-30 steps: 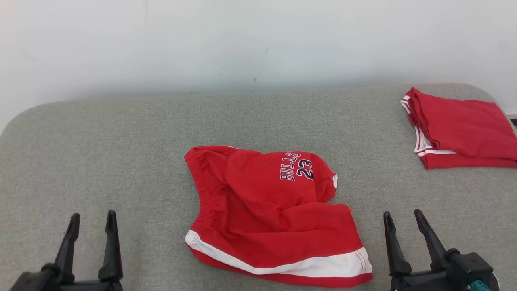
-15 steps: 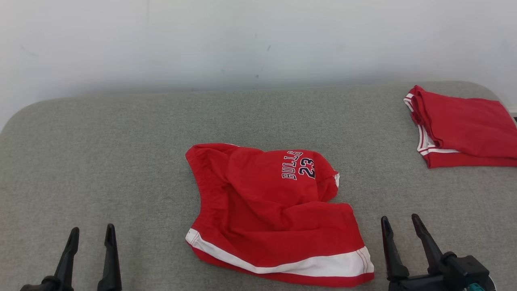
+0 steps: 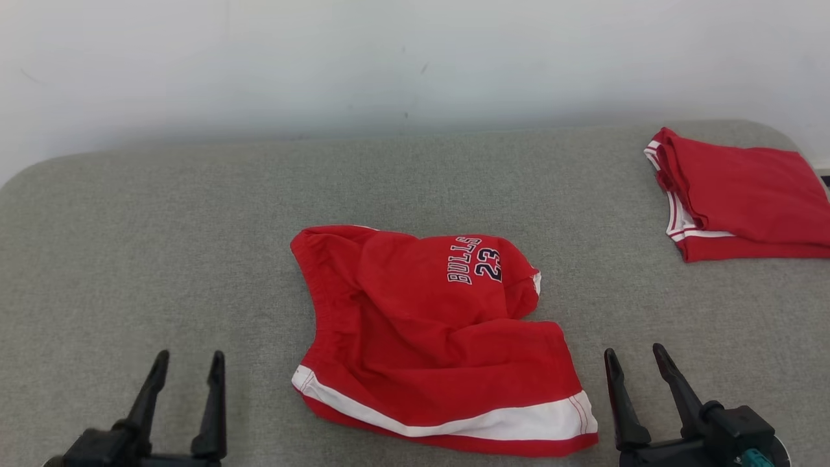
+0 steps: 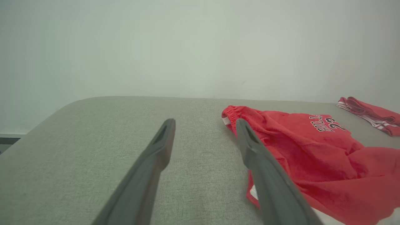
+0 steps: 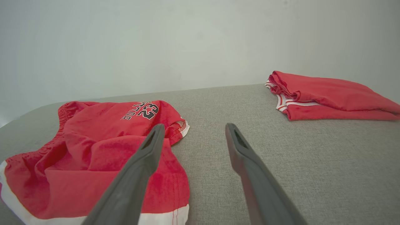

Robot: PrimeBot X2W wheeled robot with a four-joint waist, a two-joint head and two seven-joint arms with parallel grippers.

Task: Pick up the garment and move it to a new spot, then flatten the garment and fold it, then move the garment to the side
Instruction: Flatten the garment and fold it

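You've got the crumpled red shorts (image 3: 428, 337) dead center, left gripper (image 3: 189, 355) at 7 o'clock, right gripper (image 3: 634, 350) at 5, both spread wide, empty.

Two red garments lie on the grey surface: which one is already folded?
The plain red garment at the far right, which lies as a neat squared stack. The red shorts printed BULLS 23 lie rumpled at the centre.

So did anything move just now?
The left gripper slid sideways toward the red shorts, open, touching nothing. The right gripper stayed put, open too. The red shorts and the folded red garment lie as before; the whole picture's small shift is the camera.
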